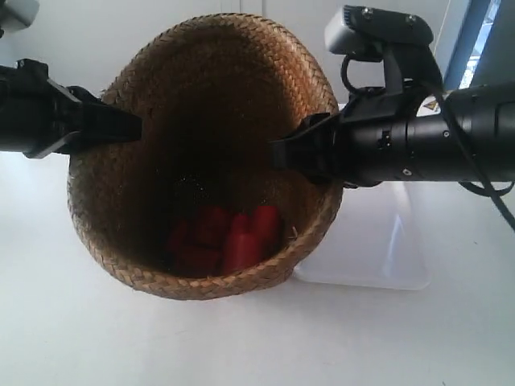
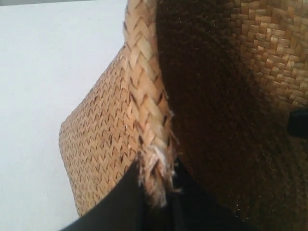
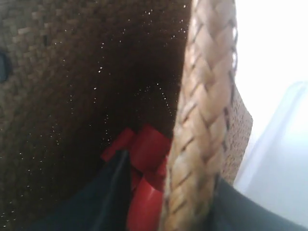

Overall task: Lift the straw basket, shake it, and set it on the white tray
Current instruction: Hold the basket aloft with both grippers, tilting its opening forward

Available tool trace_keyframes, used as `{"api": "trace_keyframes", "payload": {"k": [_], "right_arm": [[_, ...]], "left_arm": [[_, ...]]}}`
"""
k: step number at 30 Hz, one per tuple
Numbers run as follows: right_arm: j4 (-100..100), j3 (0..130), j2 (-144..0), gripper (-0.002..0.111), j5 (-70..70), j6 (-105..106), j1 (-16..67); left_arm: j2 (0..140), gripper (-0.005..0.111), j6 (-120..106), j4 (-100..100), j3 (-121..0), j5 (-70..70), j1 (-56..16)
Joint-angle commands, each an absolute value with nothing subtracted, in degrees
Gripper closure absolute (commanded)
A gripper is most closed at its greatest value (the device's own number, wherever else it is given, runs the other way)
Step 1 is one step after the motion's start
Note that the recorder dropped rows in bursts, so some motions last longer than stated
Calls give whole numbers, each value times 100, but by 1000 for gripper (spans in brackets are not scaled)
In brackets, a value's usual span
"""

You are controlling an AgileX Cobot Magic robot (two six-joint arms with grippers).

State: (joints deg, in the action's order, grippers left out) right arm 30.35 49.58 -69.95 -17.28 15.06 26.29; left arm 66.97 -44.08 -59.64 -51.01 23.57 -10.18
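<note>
"Where's the straw basket (image 1: pixel 217 104)?"
"Held up between both arms, mouth tipped near, red pieces (image 1: pixel 237 237) inside. The white tray (image 1: pixel 386 241) sits just right of it."
"Grippers?"
"The left gripper (image 2: pixel 156 192) and right gripper (image 3: pixel 187 202) each pinch its rim."

Rough straw basket (image 1: pixel 217 88) (frayed rim), glossy white tray (image 1: pixel 386 241)

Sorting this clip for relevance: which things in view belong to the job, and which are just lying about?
Job: straw basket; white tray; left gripper and right gripper, both clamped on its rim.
Incidental: red pieces inside the basket; white tabletop.
</note>
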Motion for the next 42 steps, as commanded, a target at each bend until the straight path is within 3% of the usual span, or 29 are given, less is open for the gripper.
{"api": "trace_keyframes", "payload": {"k": [1,8,15,20,25,32,38,42], "right_arm": [[3150,5588,-6275,108,-1804,1802,2699],[3129,4823,-6541,108,-1572,1643,2788],[3167,4825,-6666,108,-1616,1625,2788],[3275,5694,-5880,108,-1817,1849,2823],[3241,5074,-6225,108,-1705,1776,2812],[3303,4874,-6674,108,-1714,1775,2812],[3471,5642,-5916,108,-1857,2188,2887],[3457,5132,-6063,108,-1486,2009,2902]], "left_arm": [[6151,107,-4736,-6600,-5771,2976,-1097],[6400,107,-3979,-5864,-5293,2872,-1097],[6401,107,-3979,-5893,-5264,2901,-1097],[5945,107,-4326,-6200,-6089,3315,-1097],[6257,107,-3081,-5075,-5659,3028,-1097],[6337,107,-3043,-4924,-5547,3092,-1097],[5740,107,-3470,-5212,-6207,3348,-1097],[5917,107,-2608,-4390,-5708,2950,-1097]]}}
